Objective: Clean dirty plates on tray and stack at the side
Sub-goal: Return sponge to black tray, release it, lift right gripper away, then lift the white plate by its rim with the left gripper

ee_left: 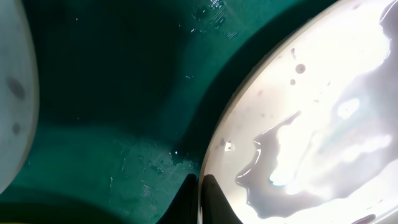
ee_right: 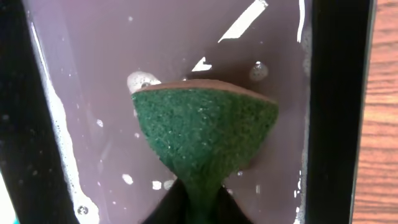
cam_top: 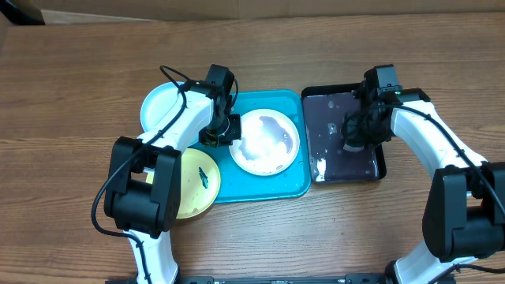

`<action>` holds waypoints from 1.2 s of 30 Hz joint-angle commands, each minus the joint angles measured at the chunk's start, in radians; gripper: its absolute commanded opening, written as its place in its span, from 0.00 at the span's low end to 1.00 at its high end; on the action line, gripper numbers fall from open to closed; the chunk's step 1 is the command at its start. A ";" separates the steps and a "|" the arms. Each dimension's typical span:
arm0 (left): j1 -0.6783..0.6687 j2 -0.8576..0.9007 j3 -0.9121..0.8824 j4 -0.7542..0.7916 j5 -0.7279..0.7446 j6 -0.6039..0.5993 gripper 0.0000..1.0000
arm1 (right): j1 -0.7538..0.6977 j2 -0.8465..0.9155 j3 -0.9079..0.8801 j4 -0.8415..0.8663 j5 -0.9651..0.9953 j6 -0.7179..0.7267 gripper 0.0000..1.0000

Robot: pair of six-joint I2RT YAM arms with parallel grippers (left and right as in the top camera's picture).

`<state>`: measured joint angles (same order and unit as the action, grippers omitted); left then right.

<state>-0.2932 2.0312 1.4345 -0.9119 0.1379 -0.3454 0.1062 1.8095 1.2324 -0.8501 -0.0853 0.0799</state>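
Observation:
The white plate (cam_top: 268, 143) lies wet and soapy in the teal tray (cam_top: 293, 183). My left gripper (cam_top: 220, 132) is shut on the plate's left rim; the left wrist view shows the fingers (ee_left: 200, 198) pinching the white plate's (ee_left: 311, 118) edge over the tray floor (ee_left: 124, 93). The light blue plate (cam_top: 160, 105) lies left of the tray. The pale yellow plate (cam_top: 197, 183), with a dark smear, lies at the tray's left front. My right gripper (cam_top: 353, 130) is opening to let go of a green sponge (ee_right: 205, 134) in the black tray's soapy water.
The black tray (cam_top: 380, 170) holds murky water with foam, right of the teal tray. Its black walls (ee_right: 339, 112) flank the sponge. Bare wooden table surrounds both trays.

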 commanded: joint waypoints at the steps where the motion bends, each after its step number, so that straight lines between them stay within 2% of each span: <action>1: -0.004 0.011 0.013 0.004 -0.018 -0.022 0.07 | 0.001 -0.001 -0.002 0.003 0.016 -0.002 0.42; 3: -0.004 0.011 0.013 0.002 -0.018 -0.022 0.11 | -0.002 -0.001 0.003 0.000 0.008 0.002 0.50; 6: -0.004 0.011 0.013 -0.003 -0.018 -0.022 0.18 | -0.018 -0.001 0.064 -0.040 -0.034 0.002 0.54; 9: -0.004 0.011 0.013 -0.006 -0.018 -0.022 0.19 | -0.048 -0.001 0.174 -0.109 -0.070 0.003 0.59; 14: -0.004 0.011 0.013 -0.006 -0.018 -0.022 0.19 | -0.135 -0.001 0.341 -0.198 -0.069 0.024 0.73; 17: -0.004 0.011 0.013 -0.006 -0.018 -0.022 0.19 | -0.207 -0.001 0.370 -0.203 -0.069 0.024 0.89; 18: -0.004 0.011 0.013 -0.005 -0.018 -0.022 0.19 | -0.226 -0.001 0.370 -0.207 -0.069 0.024 0.99; 25: -0.004 0.011 0.013 -0.002 -0.018 -0.022 0.19 | -0.322 -0.001 0.365 -0.229 -0.069 0.024 1.00; 33: -0.004 0.011 0.013 0.000 -0.018 -0.029 0.20 | -0.340 -0.001 0.365 -0.229 -0.069 0.024 1.00; 36: -0.004 0.011 0.013 -0.001 -0.018 -0.029 0.16 | -0.340 -0.001 0.365 -0.229 -0.069 0.024 1.00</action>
<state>-0.2932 2.0312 1.4345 -0.9150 0.1299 -0.3645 -0.2295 1.8103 1.5921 -1.0851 -0.1524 0.1040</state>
